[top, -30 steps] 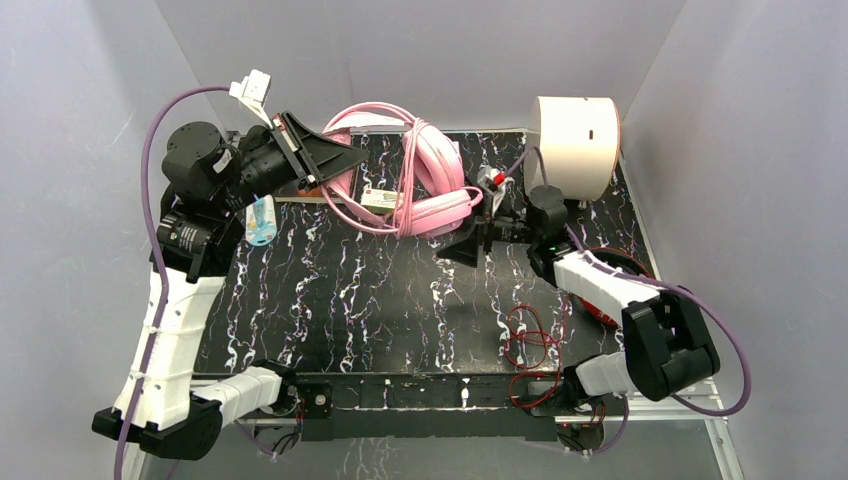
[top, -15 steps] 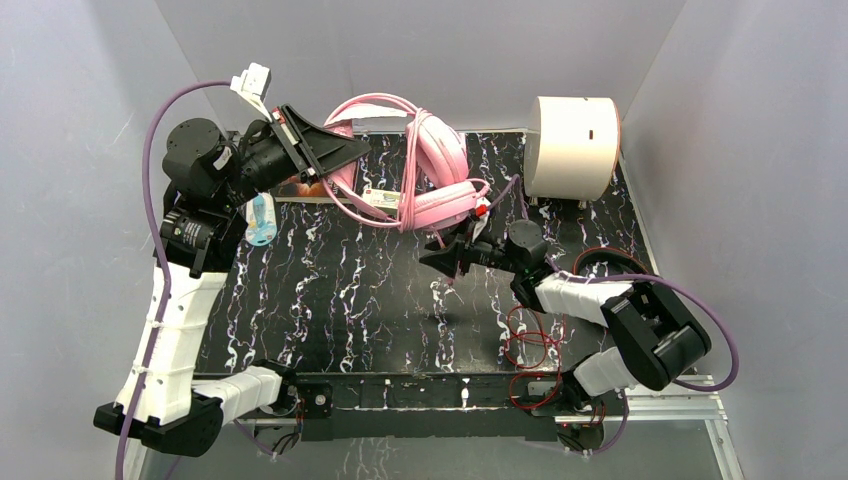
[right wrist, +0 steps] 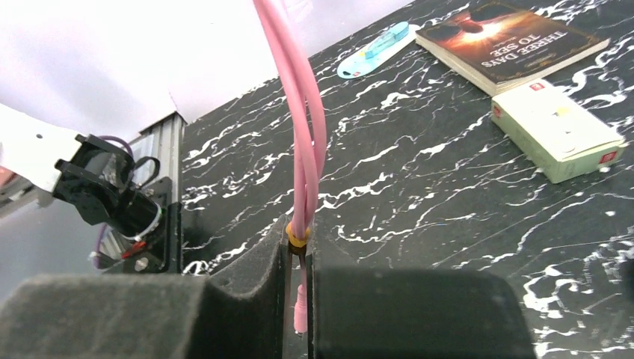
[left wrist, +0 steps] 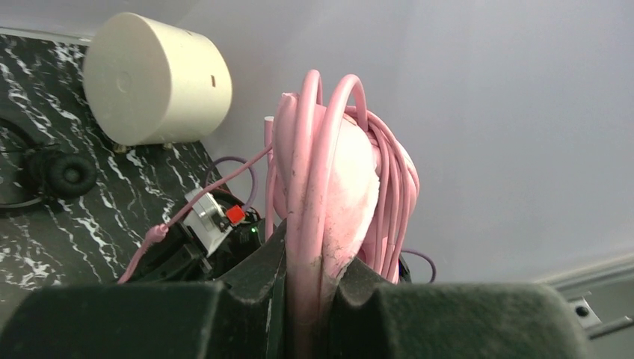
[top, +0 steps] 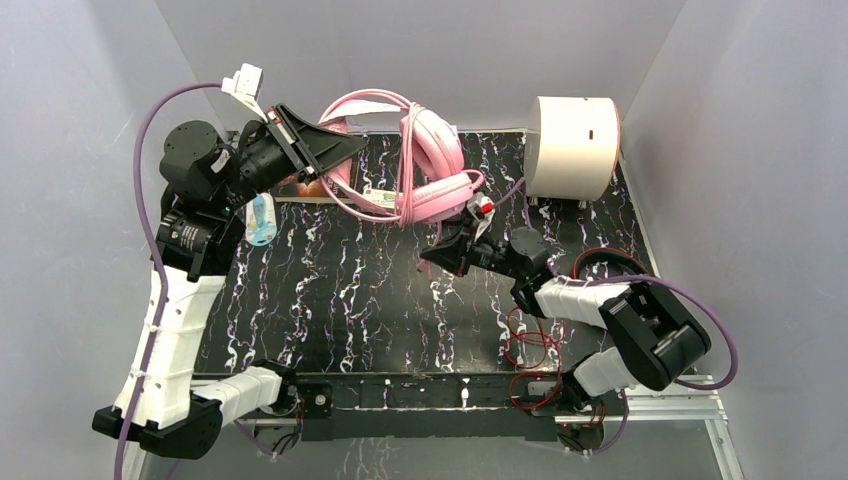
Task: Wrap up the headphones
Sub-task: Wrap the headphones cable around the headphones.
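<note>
A: Headset count?
B: One pink headset [top: 432, 150] for sure. Also one black ear pad [left wrist: 67, 173], and I can't tell which set it belongs to.
A: Cables?
B: Two. One pink cable [right wrist: 303, 142], one red cable [top: 530, 335].
A: Other items?
B: Four singles: one cream cylinder [top: 573, 147], one book [right wrist: 512, 41], one small box [right wrist: 557, 127], one blue packet [right wrist: 374, 46].
A: Rig?
B: Two arms, one gripper each: left gripper [left wrist: 310, 262], right gripper [right wrist: 295, 254].
</note>
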`<control>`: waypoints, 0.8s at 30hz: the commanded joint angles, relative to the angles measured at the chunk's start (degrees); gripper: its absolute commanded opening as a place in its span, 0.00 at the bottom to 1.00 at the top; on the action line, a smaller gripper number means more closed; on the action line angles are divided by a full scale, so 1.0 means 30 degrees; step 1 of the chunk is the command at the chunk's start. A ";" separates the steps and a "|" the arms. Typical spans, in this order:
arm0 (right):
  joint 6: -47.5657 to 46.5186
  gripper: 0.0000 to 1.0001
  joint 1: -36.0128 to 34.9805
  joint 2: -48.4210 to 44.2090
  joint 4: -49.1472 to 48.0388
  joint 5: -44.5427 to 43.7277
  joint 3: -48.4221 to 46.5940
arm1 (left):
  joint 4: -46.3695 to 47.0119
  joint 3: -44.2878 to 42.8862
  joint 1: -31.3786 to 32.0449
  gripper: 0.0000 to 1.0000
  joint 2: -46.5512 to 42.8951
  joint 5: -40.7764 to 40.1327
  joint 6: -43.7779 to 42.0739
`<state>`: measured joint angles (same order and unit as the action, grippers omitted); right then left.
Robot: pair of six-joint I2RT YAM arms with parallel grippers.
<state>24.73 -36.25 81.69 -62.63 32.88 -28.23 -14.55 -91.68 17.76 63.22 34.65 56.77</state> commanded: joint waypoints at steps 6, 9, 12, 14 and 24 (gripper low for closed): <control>0.0397 0.00 -0.5019 -0.2449 0.6625 -0.2784 -0.0710 | 0.3068 0.1767 0.0020 0.00 -0.1719 -1.0177 -0.2580; -0.0185 0.00 -0.6613 -0.3365 1.0774 -0.3041 -0.1690 | 0.3397 0.2676 0.0027 0.00 -0.1322 -1.2628 -0.4788; -0.1142 0.00 -0.7647 -0.4006 1.4891 -0.2112 -0.3036 | 0.3209 0.3830 0.0004 0.00 -0.1035 -1.3706 -0.7017; -0.1998 0.00 -0.7917 -0.4275 1.7563 -0.1149 -0.4333 | 0.3227 0.5112 0.0024 0.00 -0.1175 -1.3972 -0.8330; -1.0898 0.00 -0.8110 -0.4076 3.2275 -0.4415 -1.4555 | -0.3118 0.7665 0.0052 0.00 -0.0519 -0.6931 -1.2941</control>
<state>7.27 -59.83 69.28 11.77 24.62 -58.63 -22.63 -69.06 18.20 62.59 3.60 24.47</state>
